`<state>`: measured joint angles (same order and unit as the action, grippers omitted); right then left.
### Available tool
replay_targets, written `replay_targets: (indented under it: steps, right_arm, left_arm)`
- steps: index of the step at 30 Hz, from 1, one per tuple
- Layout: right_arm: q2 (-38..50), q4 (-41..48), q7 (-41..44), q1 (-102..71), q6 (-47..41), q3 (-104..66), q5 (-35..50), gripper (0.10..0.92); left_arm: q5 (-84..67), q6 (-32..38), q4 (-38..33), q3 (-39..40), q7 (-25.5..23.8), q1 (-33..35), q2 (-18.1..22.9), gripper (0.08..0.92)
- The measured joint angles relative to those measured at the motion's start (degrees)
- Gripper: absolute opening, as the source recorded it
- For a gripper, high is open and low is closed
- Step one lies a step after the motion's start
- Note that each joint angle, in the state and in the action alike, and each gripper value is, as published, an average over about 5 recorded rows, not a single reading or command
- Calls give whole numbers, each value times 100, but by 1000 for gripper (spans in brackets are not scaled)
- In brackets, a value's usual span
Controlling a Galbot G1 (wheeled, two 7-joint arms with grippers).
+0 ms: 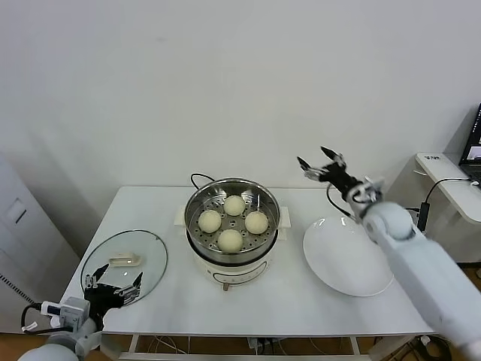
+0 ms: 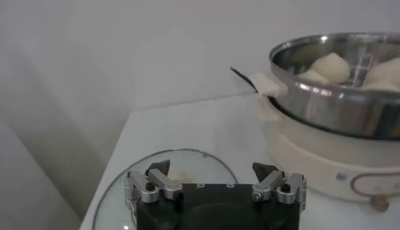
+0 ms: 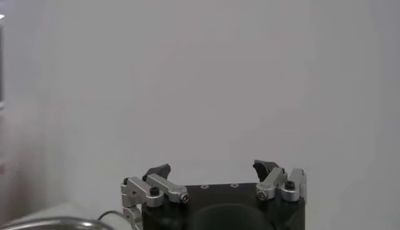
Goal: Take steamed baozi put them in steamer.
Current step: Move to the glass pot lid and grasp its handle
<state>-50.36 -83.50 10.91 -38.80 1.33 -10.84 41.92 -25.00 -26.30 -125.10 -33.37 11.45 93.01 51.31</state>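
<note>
Four steamed baozi [image 1: 233, 222] sit inside the steamer [image 1: 232, 226], both grippers empty.
They form a diamond on the perforated floor of the steel basket, which stands at the middle of the table [image 1: 301, 301]. A bare white plate [image 1: 347, 259] lies at the steamer's 3 o'clock, a glass lid [image 1: 125, 263] at its 8 o'clock. Right gripper [image 1: 323, 167] hangs raised beyond the plate, jaws spread wide. Left gripper [image 1: 113, 289] hovers above the lid's near edge, jaws also apart.

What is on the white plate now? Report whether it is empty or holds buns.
Empty. The white plate shows only bare surface in the head view; all four buns sit in the steamer.
</note>
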Motion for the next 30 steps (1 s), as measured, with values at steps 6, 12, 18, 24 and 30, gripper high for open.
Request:
replay_targets:
  steps: [6,12,18,24,30]
  right_arm:
    - [-430,-222,-46,-1250,191,-1230,-480,823]
    - [-847,-272,34,-2100,315,-2044,-872,823]
    - [-1194,-260,129,-2583,406,-2498,-1164,823]
    - [-1452,-200,192,-2810,486,-2723,-1404,823]
    - [-1615,-152,257,-2945,545,-2836,-1586,823]
  left_arm:
    - [908,406,240,-1,-218,132,-107,823]
    - [2265,975,553,35,-391,266,-122,823]
    - [3979,1675,1031,18,-443,212,-41,823]
    - [5546,2277,1586,21,-444,38,62,823]
    - [6795,2784,2151,7,-348,-217,196,823]
